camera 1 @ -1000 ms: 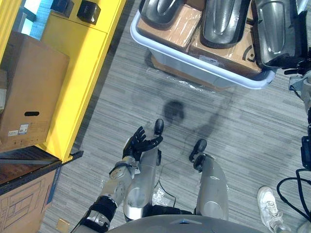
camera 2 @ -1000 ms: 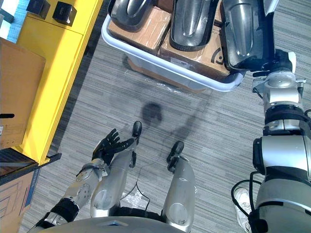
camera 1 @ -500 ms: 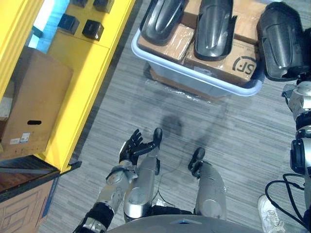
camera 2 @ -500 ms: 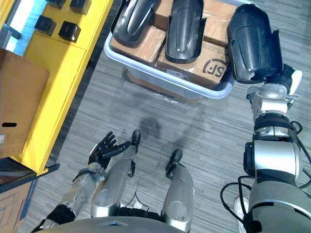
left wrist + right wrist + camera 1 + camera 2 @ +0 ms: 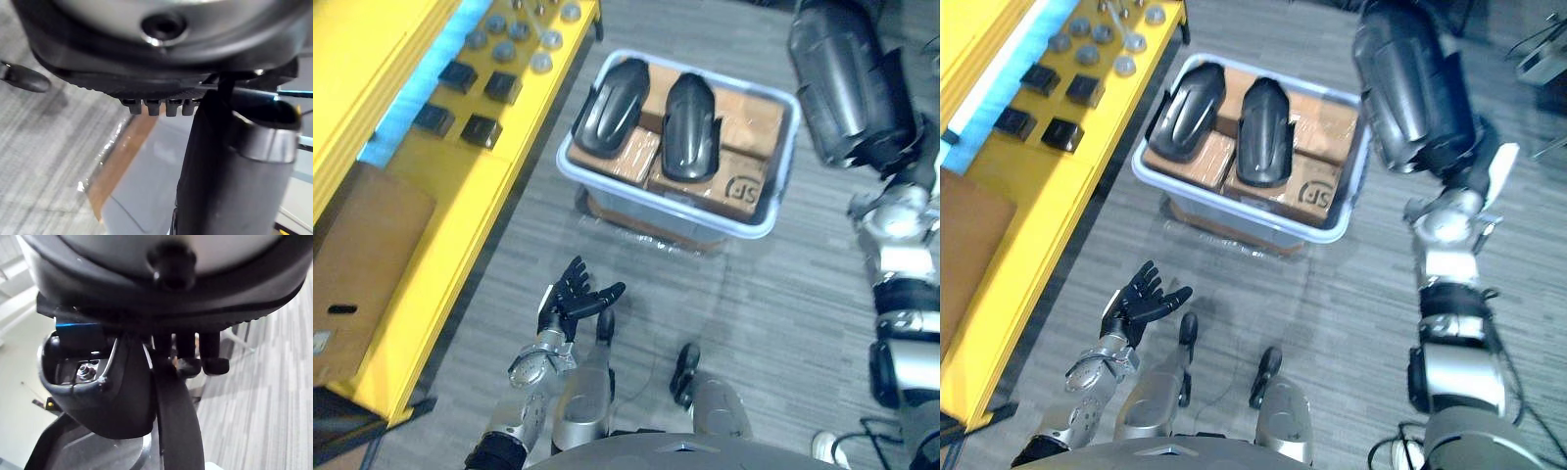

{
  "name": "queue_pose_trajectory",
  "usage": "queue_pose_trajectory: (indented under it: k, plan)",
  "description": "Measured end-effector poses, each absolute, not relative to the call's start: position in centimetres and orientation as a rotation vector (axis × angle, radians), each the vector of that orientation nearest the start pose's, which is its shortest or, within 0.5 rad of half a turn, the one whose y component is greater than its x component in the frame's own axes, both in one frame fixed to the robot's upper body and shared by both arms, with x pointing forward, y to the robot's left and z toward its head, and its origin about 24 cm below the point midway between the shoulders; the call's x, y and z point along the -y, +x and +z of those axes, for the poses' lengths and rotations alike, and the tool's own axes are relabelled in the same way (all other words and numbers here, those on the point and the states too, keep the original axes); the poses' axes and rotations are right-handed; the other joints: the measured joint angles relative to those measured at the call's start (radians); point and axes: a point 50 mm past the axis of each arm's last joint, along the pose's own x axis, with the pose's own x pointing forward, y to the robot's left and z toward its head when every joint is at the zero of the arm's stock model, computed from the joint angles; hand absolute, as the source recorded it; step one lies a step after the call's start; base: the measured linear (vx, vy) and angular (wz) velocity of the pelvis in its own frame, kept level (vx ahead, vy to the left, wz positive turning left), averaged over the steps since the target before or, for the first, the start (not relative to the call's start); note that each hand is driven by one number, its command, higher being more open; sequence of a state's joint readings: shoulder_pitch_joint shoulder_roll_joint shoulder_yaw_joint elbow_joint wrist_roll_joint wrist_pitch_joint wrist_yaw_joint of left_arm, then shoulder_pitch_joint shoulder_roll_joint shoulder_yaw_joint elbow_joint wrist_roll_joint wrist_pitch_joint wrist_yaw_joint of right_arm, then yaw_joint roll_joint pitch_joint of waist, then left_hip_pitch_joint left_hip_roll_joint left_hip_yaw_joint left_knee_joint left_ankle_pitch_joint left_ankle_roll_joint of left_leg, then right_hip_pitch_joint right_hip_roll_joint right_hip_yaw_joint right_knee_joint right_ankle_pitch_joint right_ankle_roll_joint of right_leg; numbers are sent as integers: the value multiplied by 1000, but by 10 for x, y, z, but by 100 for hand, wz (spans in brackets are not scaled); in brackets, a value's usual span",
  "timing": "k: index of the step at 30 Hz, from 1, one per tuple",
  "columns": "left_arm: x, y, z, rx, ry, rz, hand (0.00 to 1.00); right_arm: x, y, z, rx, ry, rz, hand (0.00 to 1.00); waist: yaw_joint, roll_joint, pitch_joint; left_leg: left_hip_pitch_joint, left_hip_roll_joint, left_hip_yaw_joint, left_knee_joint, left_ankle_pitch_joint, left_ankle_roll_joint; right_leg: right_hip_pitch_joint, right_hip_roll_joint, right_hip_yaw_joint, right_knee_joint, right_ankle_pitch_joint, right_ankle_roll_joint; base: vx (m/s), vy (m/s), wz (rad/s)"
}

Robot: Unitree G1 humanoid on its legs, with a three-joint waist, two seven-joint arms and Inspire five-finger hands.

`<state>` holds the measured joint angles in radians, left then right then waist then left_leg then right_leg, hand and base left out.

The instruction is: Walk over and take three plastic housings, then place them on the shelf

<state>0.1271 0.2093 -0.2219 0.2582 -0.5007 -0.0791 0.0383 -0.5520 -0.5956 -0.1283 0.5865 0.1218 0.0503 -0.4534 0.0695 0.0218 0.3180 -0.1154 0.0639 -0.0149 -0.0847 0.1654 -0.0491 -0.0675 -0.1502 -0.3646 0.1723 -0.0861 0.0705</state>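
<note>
Gripping the rim of a dark plastic housing point(image 5: 1410, 88), the right hand point(image 5: 1472, 166) holds it high at the upper right of the frame, clear of the pale tote point(image 5: 666, 211). In the right wrist view its fingers point(image 5: 188, 363) curl over the shell's edge, a hold that suits a hollow, curved part with no flat face to pinch. Held by one end like this, the long shell could swing or slip, so a steady carry looks wise

The left hand point(image 5: 573, 299) hangs low at centre left, palm up with fingers spread and nothing in it, probably kept free for balance or for another pick

Two more housings point(image 5: 612, 103) lie side by side, rounded backs up, in the tote at upper centre. They rest on cardboard boxes point(image 5: 744, 186) packed inside it, which bring them up near the rim, likely for easier reach

The yellow shelf point(image 5: 460, 196) runs down the left side of the frame. Small black blocks point(image 5: 460, 78) and grey discs point(image 5: 519, 24) sit on it at the upper left, and a brown carton point(image 5: 362, 255) lies at the lower left. No housing is on the shelf yet, so the task looks early: one of three is in hand, and the shelf lies across the frame from it
</note>
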Motion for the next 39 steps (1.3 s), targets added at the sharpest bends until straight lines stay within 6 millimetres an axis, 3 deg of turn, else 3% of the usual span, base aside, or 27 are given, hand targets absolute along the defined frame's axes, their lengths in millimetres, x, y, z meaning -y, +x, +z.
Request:
queue_pose_trajectory:
  k: [3,11,20,26,30,35,39]
  plan:
    - [-163,212,-31,-314,-292,-8,100,302,322,120,86,-362,-668,0,-16,-14,-52,20,1,19,-1,-13,4,43,13,14,-74,36,5,83,-9,-16]
    - [-147,230,-5,-212,-400,-61,100,260,318,111,156,-307,-580,0,-17,-30,-112,53,2,59,-4,-28,8,106,28,46,-189,105,7,-15,11,-15]
    - [-116,249,34,-78,-517,-178,100,205,314,104,253,-232,-410,0,-20,-25,-176,74,-5,63,-1,-24,7,126,28,48,-191,111,8,-5,1,-1]
    - [-102,248,33,-117,-644,-165,100,157,308,91,252,-168,-248,0,-19,-20,-197,88,-2,75,-3,-26,6,132,29,61,-191,112,8,-13,-7,-5]
    - [-86,251,39,-138,-725,-212,100,129,299,71,189,-157,-149,0,-19,-20,-198,90,-1,74,-4,-26,7,136,30,63,-195,115,9,-17,-6,-1]
    - [-79,256,47,-116,-806,-209,100,112,293,54,124,-153,-86,0,-19,-27,-203,90,-1,74,-4,-26,7,143,30,63,-211,125,7,0,0,0]
    - [-82,257,47,-118,-904,-181,100,110,291,45,94,-146,-77,0,-21,-41,-216,91,-1,72,-3,-26,7,146,29,61,-213,125,8,0,0,0]
